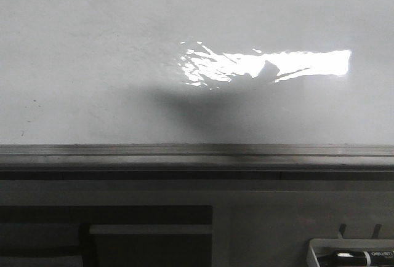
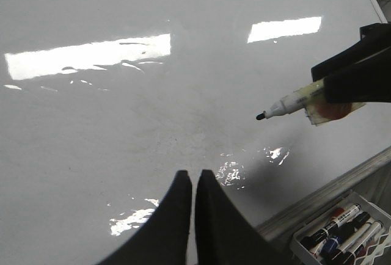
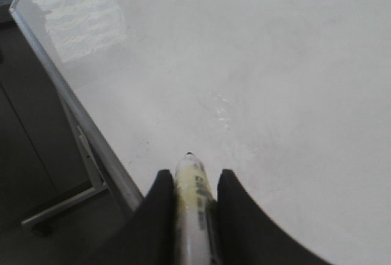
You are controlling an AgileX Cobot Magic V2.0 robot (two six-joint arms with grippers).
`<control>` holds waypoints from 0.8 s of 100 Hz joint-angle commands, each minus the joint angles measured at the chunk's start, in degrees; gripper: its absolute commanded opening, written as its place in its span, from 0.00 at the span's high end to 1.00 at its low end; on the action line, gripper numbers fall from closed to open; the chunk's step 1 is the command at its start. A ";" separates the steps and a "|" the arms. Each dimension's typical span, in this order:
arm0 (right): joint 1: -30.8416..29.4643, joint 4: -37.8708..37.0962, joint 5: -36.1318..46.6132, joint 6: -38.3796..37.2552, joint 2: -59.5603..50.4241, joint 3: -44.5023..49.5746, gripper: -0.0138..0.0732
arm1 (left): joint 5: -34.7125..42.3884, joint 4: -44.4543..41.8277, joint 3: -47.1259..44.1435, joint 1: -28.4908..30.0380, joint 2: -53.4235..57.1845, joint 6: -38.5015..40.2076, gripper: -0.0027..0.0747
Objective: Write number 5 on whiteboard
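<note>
Between the right gripper's (image 3: 190, 182) closed fingers, the white black-tipped marker pen (image 3: 194, 201) hovers off the glossy white whiteboard (image 3: 275, 76), unmarked, no 5 drawn; slippage under pressing could wobble strokes; left gripper (image 2: 193, 182) shut, empty.

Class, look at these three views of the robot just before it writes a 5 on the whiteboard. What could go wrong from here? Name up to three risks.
1. The marker pen sits in the right gripper with its tip off the whiteboard; too light a touch may leave gaps.
2. Glare patches could hide thin strokes from the front camera.
3. The left gripper, shut and empty, hovers near the board and might get in the way.
</note>
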State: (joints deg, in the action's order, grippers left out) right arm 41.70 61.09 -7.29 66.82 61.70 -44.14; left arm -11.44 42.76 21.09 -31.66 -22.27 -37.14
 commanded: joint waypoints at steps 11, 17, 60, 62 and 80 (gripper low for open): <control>-0.30 -3.48 -6.45 0.16 -3.52 -2.10 0.89 | 3.08 1.08 1.60 0.17 -0.23 0.62 0.99; -0.30 -4.64 -8.77 0.16 -3.51 -2.10 0.89 | 3.08 1.08 1.60 0.17 -0.23 0.62 0.99; -0.20 -39.03 -0.20 -37.76 -7.50 -1.11 0.89 | 3.08 1.08 1.60 0.17 -0.23 0.62 0.99; -0.20 -42.96 0.29 -42.53 -7.65 -1.11 0.89 | 3.08 1.08 1.60 0.17 -0.23 0.62 0.99; -0.20 -53.58 1.11 -58.40 -7.57 -1.11 0.89 | 3.08 1.08 1.60 0.17 -0.23 0.62 0.99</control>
State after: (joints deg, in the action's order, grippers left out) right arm 41.70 11.14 -11.01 13.71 54.78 -43.71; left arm -11.44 42.76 21.00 -31.66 -22.18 -37.14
